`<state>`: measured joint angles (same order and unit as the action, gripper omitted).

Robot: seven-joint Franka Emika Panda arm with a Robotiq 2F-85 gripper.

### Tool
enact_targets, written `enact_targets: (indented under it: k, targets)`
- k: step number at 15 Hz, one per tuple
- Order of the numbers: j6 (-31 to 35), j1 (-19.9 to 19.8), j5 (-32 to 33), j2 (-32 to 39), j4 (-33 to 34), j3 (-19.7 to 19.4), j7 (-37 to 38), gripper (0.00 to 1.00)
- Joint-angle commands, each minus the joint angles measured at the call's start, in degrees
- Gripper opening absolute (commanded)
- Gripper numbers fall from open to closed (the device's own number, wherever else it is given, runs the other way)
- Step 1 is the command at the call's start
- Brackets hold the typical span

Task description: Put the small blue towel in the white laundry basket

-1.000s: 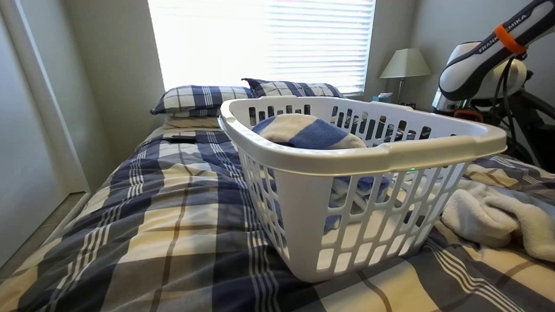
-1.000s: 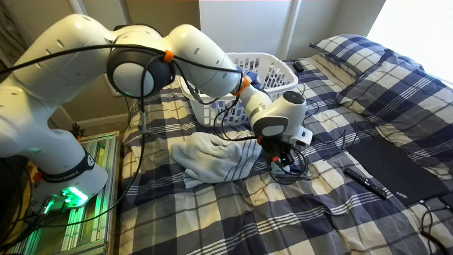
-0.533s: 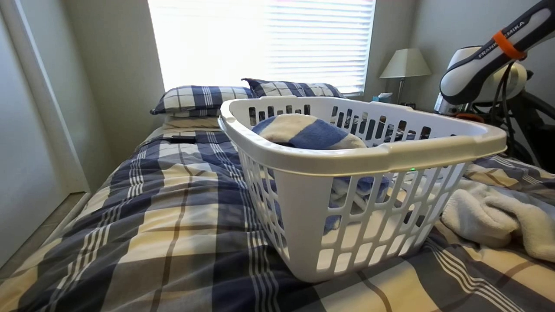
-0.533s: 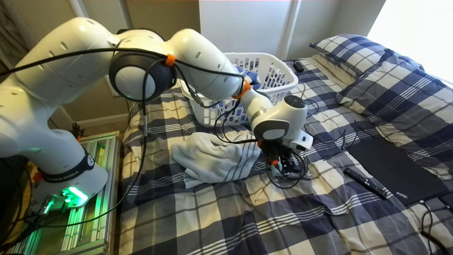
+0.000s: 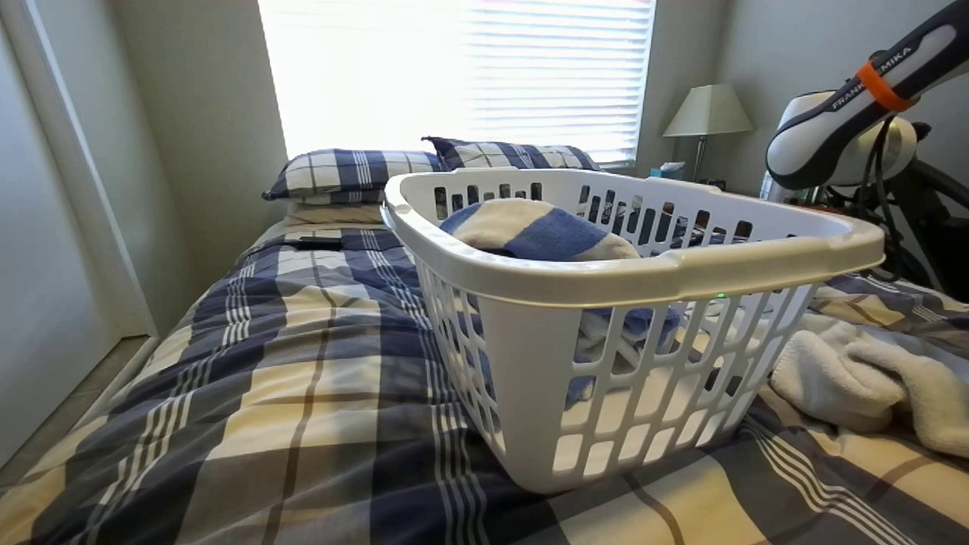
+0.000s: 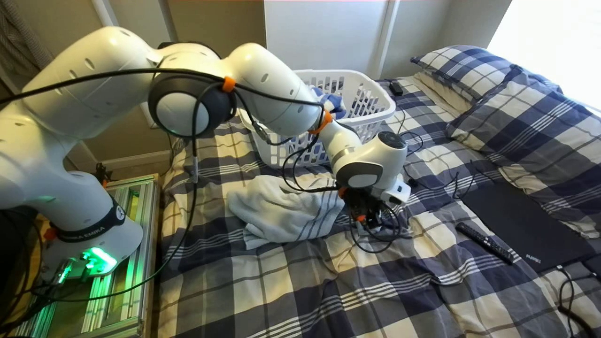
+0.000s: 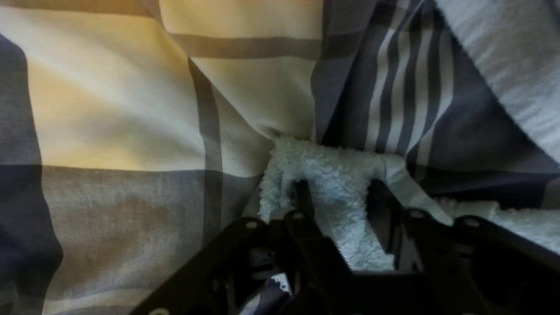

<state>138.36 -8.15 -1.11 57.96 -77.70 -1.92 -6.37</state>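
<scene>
The small pale blue fluffy towel lies crumpled on the bed under my gripper. The fingers stand apart, their tips pressed into the towel, with cloth between them. In an exterior view the gripper hangs low over the bed and hides most of the towel. The white laundry basket stands upright on the bed and holds a blue-and-white striped cloth. In an exterior view the basket is behind the arm, which covers part of it.
A larger white towel with grey stripes lies beside the gripper, between it and the robot base. A remote, a black laptop and cables lie on the far side. Pillows are at the bed's head. Cables loop around the wrist.
The arm has lowered, bringing the gripper down onto the small towel and shifting it slightly toward the robot base. The basket and the other cloths have not moved.
</scene>
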Motion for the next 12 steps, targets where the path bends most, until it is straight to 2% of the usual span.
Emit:
enact_targets:
  k: [1, 2, 3, 6, 12]
  targets:
    - [-1.99, 0.36, 0.38, 0.88, 2.38, 0.12, 0.33, 0.08]
    - [-1.85, 0.61, 0.45, 0.41, 2.02, 0.17, 0.32, 0.01]
    - [-1.36, 0.92, 0.54, -0.20, 1.57, 0.25, 0.27, 0.00]
    - [1.64, 2.26, 1.34, -3.15, -0.79, 0.64, -0.72, 0.00]
    - [14.79, 9.74, 7.74, -14.63, -8.18, 0.34, -2.08, 0.01]
